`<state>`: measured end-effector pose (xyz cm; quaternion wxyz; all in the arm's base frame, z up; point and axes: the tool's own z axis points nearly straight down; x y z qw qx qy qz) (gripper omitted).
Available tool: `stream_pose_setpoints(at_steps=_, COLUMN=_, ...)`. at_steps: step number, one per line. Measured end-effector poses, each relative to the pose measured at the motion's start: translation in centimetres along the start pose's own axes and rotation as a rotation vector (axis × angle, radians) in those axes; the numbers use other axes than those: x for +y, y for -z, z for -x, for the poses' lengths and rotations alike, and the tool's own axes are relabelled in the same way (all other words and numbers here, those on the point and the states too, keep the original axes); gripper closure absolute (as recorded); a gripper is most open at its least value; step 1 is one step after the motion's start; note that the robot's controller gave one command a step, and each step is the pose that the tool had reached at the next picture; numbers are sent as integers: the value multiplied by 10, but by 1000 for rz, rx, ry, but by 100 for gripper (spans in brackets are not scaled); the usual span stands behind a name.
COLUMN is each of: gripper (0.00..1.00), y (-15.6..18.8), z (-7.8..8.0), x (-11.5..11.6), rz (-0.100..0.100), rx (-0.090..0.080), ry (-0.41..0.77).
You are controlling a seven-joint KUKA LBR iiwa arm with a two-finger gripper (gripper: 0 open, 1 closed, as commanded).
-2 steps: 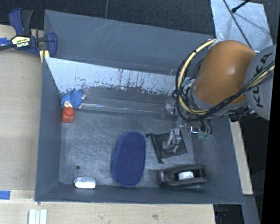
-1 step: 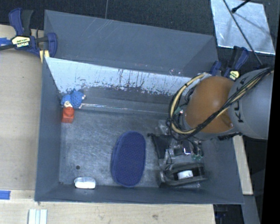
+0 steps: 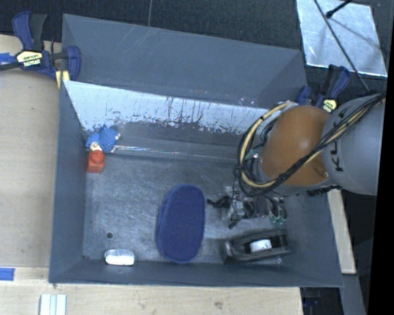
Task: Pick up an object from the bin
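hand low over the right half of the bin, beside a black, white-patched thing

the hand [image 3: 242,212] hangs low over the floor of the grey metal bin [image 3: 186,121], in its right half and near the right wall. whether it is apart or together cannot be told: its tip is a dark tangle of small parts against the dark floor. nothing can be seen clamped in it. above it sit the arm's rounded orange cover [image 3: 295,145] and a bundle of yellow and black cables [image 3: 250,146] that loop down the cover's left side.

the thing nearest the hand is a black thing [image 3: 256,248], long and low, with a glossy dark body and a small white patch on its top. it lies flat on the floor near the bin's lower right corner, its length roughly along the lower wall and tilted slightly up to the right. it sits just below the hand; whether the two touch cannot be told.

to the left of the hand lies a blue oval pad [image 3: 180,222], dark blue with a finely textured face. it lies flat near the middle of the floor, its long axis running from the far wall toward the lower wall. its lower end comes close to the lower wall.

a small white oblong piece [image 3: 120,257] lies in the lower left corner, well apart from the hand. in the upper left corner a small red block [image 3: 96,162] stands by the left wall, with a small blue thing [image 3: 104,140] touching its top.
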<state>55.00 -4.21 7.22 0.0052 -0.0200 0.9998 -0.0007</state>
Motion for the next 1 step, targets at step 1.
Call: stream_pose_setpoints(at_steps=1, gripper=100, y=135, z=-6, x=2, rz=0, rx=-2, ry=-22)
